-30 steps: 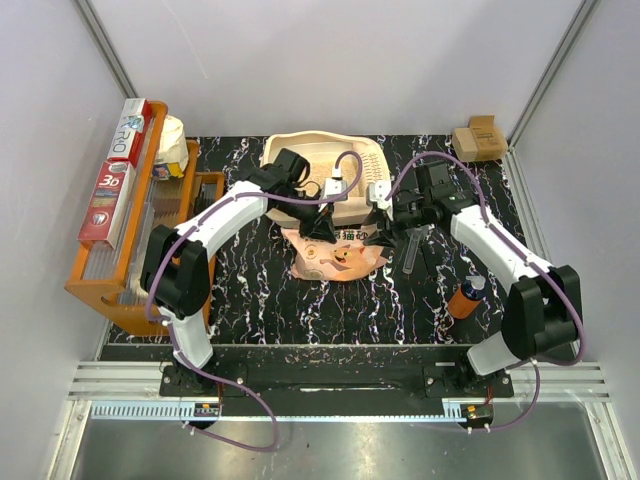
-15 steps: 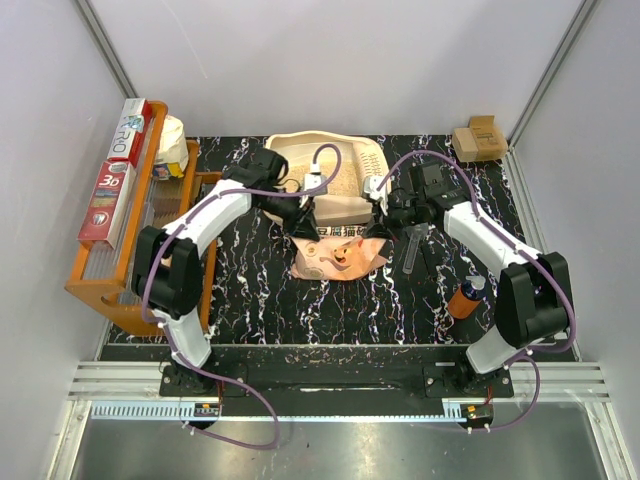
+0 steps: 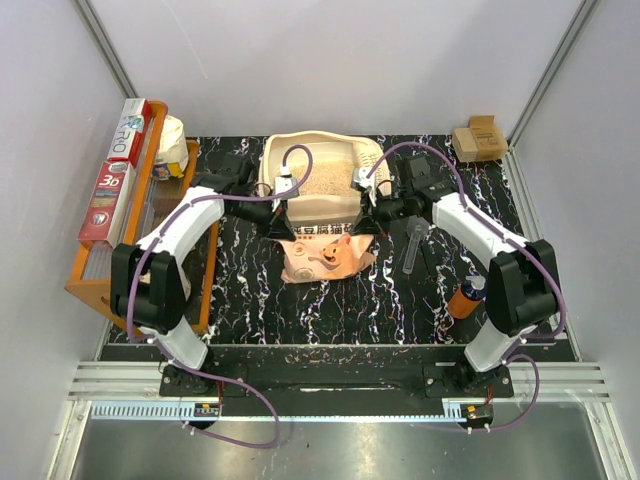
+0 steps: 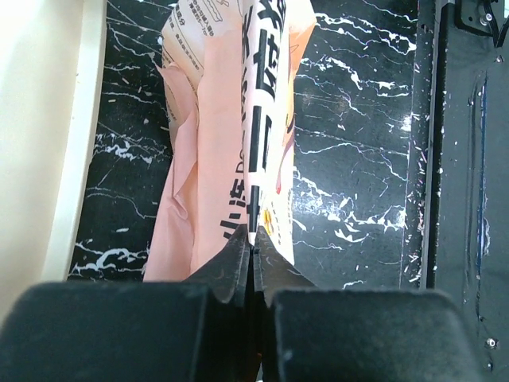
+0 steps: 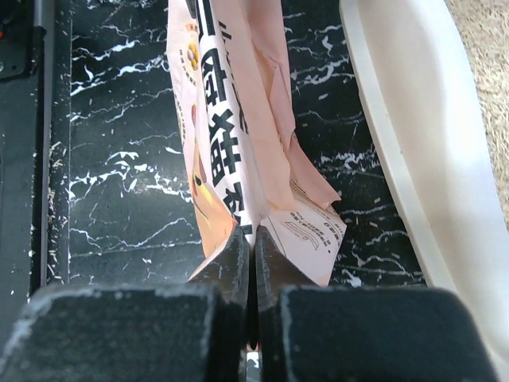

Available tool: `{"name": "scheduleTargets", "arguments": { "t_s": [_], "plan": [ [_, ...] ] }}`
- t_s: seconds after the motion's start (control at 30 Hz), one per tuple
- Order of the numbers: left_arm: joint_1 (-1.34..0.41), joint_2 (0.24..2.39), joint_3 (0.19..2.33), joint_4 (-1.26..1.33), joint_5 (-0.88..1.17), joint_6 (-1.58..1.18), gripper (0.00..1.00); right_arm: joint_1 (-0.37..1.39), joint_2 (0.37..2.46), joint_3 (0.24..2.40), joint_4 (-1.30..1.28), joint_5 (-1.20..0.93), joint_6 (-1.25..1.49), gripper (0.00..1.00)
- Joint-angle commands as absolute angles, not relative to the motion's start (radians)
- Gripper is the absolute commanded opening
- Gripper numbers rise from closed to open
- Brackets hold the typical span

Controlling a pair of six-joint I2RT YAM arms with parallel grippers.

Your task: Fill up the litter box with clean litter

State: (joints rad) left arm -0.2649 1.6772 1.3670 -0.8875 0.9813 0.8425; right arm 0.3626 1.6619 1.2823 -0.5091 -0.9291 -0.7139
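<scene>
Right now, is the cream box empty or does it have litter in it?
Not empty: the litter box holds clean litter, with tan granules spread across its floor. How deep it lies cannot be told.

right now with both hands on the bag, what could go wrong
1. The left hand and right hand each pinch only a thin fold of the bag, so it could slip free.
2. The bag is on the near side of the litter box, not over the litter, so leftover granules could spill outside.
3. The orange bottle stands close to the right arm and could be knocked.
</scene>
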Motion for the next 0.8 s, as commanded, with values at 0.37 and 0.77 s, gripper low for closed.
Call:
{"name": "scheduleTargets", "arguments": {
  "t_s": [0.37, 0.77],
  "plan": [
    [-0.360, 1.540, 1.264, -0.440, 0.996, 0.629, 0.40, 0.429, 1.721, 1.388, -0.477, -0.968, -0.657, 0.00],
    [-0.469, 1.755, 1.394, -0.330, 1.026, 0.505, 0.34, 0.430, 1.709, 1.356, -0.427, -0.965, -0.585, 0.00]
  ]
}}
